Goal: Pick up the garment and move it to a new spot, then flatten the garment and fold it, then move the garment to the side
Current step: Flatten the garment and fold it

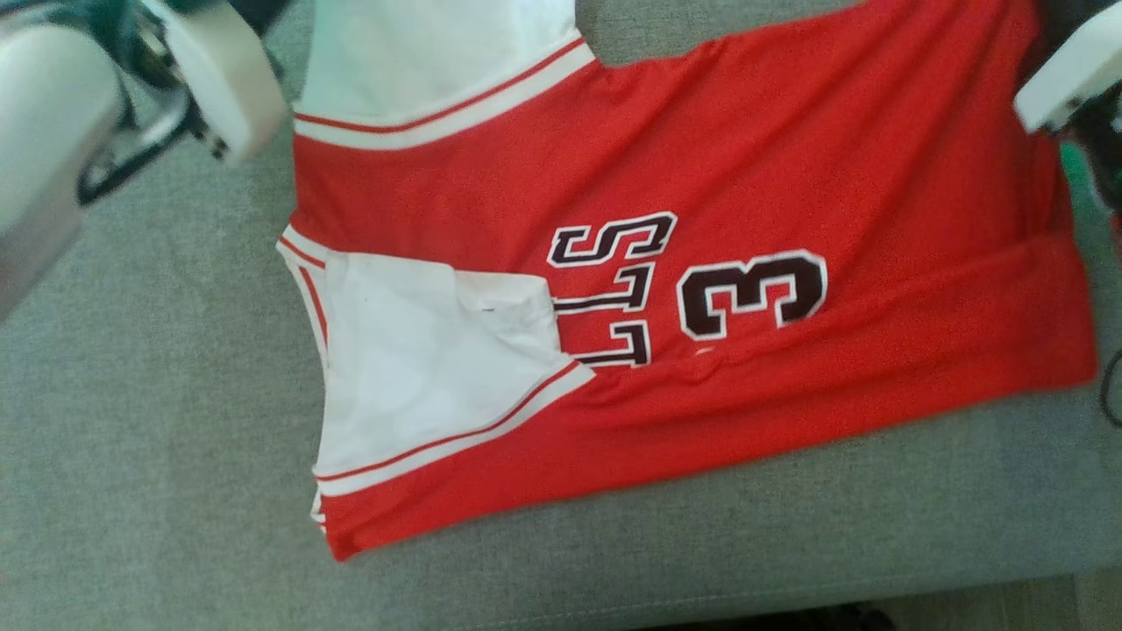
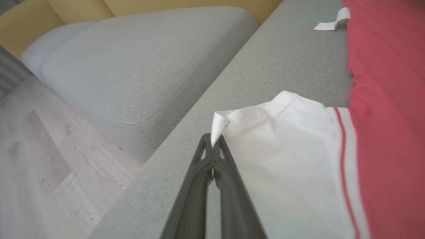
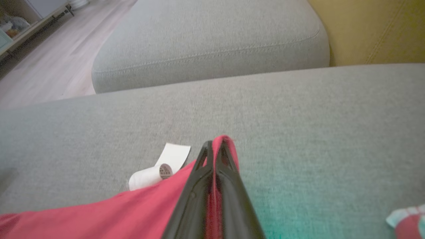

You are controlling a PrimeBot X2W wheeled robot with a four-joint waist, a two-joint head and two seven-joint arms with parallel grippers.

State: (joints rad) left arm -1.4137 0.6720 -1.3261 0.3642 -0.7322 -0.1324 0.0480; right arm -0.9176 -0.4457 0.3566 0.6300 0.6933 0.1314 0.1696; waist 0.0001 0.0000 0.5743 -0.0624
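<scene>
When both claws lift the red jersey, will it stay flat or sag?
Likely it sags: the jersey lies creased and folded on the couch. It seems thin and light, as the left claw and right claw each pinch an edge between shut tips. Smooth fabric may slip.

The left end effector [image 2: 212, 143] is closed, its two dark fingers [image 2: 196, 192] pressed together on a white corner of the garment [image 1: 745, 149]; the right end effector [image 3: 215, 147] is closed too, pinching a red fold of the garment's edge between its tips; in the head view the pale left forearm [image 1: 44, 131] sits off the garment's upper left; the pale right wrist [image 1: 1065, 79] sits at its upper right corner.
</scene>
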